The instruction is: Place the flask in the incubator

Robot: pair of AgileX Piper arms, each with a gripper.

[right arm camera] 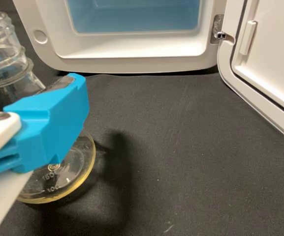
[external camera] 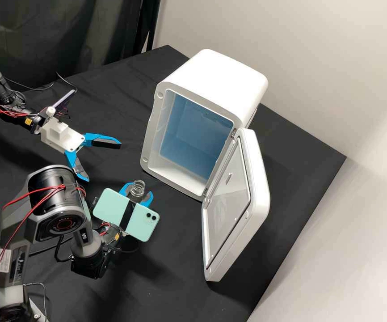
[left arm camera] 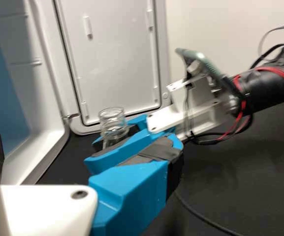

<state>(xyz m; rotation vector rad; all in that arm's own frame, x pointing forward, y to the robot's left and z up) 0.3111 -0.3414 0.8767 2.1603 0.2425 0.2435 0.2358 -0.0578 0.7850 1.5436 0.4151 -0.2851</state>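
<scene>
Glass flask [external camera: 136,188], clear with a threaded neck and no cap, stands upright just in front of the open mouth of the incubator [external camera: 216,76], outside it. In the right wrist view a yellowish tint shows at its base; whether the base touches the bench [external camera: 113,89] or sits just above it, cannot tell.

Right gripper [external camera: 136,192]: fingers closed narrowly on the flask below the neck, one blue finger [right arm camera: 48,118] pressed against the glass.

Left gripper [external camera: 103,161]: fingers spread wide and holding nothing, near the flask but apart from it, on the side away from the door. Its own finger [left arm camera: 132,187] points toward the right gripper and flask.

Count: one flask, one incubator, two arms, two blue fingers per gripper.

Incubator: white shell, pale blue interior. Its door [external camera: 258,192] is swung fully open on the side away from the arms.

Pose: both arms come in from the same side of the bench. The right arm is low and stretched toward the incubator, with a mint-green phone [external camera: 122,212] strapped over its wrist. The left arm sits farther back, its gripper angled down toward the bench.
</scene>
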